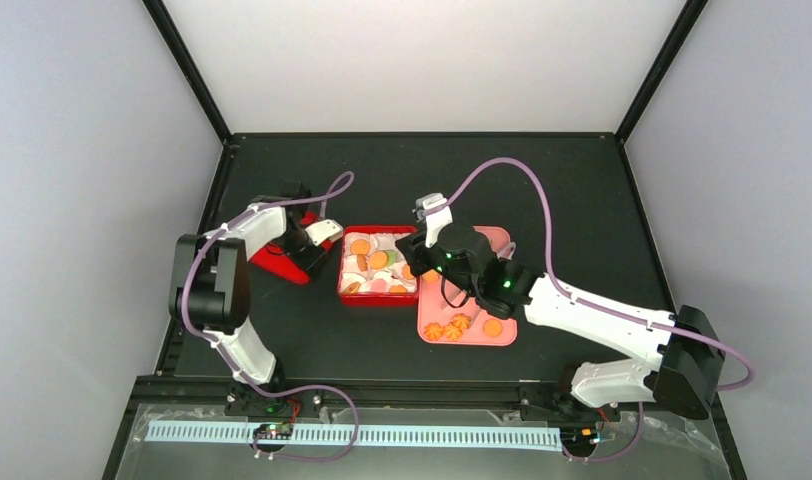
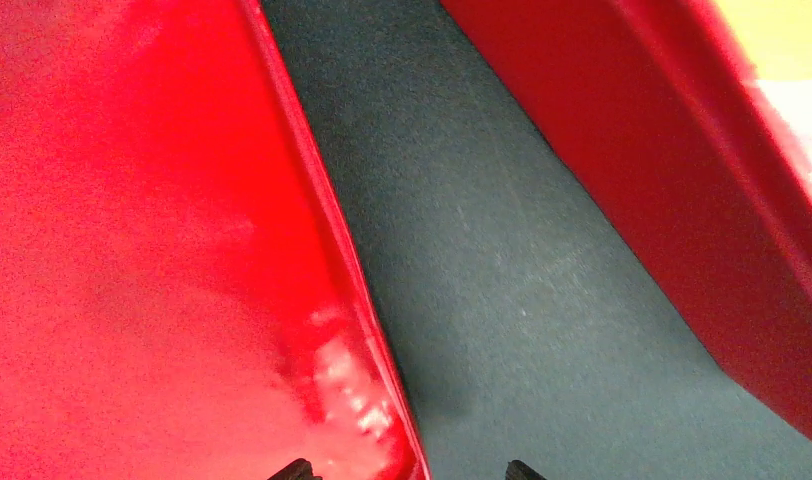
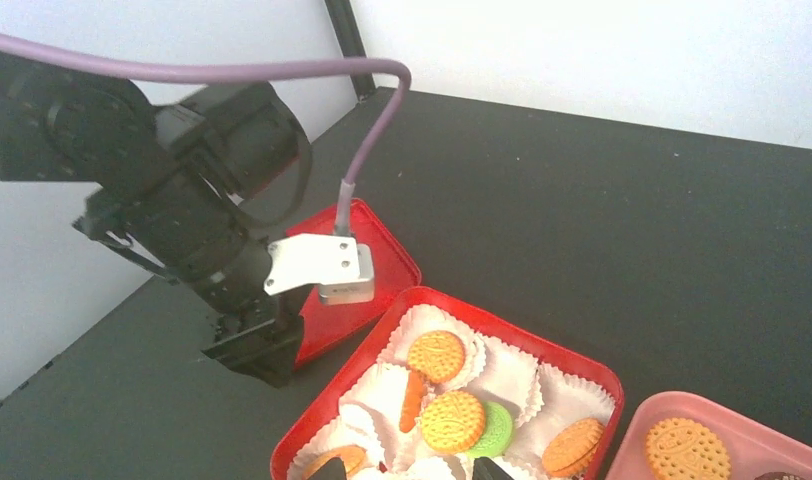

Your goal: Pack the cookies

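Observation:
The red box (image 1: 343,272) holds white paper cups and several cookies (image 1: 379,260). In the right wrist view the box (image 3: 542,345) shows golden round cookies (image 3: 453,420), one green cookie (image 3: 500,430) and one cookie on edge (image 3: 412,398). More cookies (image 1: 460,323) lie on the pink tray (image 1: 506,240). My right gripper (image 1: 422,255) hovers open and empty over the box's right side, its fingertips (image 3: 327,472) apart over the paper cups. My left gripper (image 1: 307,250) is open, its fingertips (image 2: 297,468) on either side of the red lid's (image 2: 132,250) rim.
The red lid (image 1: 279,262) lies on the black table left of the box, partly under the left gripper. A strip of bare table (image 2: 462,250) separates the lid from the box wall (image 2: 662,150). The pink tray touches the box's right side.

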Controlling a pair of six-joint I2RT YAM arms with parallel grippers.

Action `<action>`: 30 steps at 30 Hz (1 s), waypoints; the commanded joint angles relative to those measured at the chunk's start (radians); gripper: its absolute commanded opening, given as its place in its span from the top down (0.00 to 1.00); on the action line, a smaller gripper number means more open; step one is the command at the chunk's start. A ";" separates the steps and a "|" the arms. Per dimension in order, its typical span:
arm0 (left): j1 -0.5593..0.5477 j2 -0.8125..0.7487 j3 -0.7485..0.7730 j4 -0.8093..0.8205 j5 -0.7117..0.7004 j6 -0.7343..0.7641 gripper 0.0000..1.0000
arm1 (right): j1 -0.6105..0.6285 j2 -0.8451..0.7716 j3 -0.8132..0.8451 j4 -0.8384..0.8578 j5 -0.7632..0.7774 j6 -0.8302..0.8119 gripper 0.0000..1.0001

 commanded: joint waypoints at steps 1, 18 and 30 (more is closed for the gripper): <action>-0.010 0.051 0.049 0.057 0.015 -0.077 0.53 | 0.008 -0.035 -0.015 0.004 0.042 0.013 0.67; -0.041 0.075 0.025 0.090 -0.014 -0.094 0.93 | 0.008 -0.049 -0.011 -0.011 0.055 -0.004 0.71; -0.040 -0.156 0.072 -0.122 -0.027 0.013 0.98 | 0.008 -0.057 -0.005 0.001 0.025 -0.074 0.72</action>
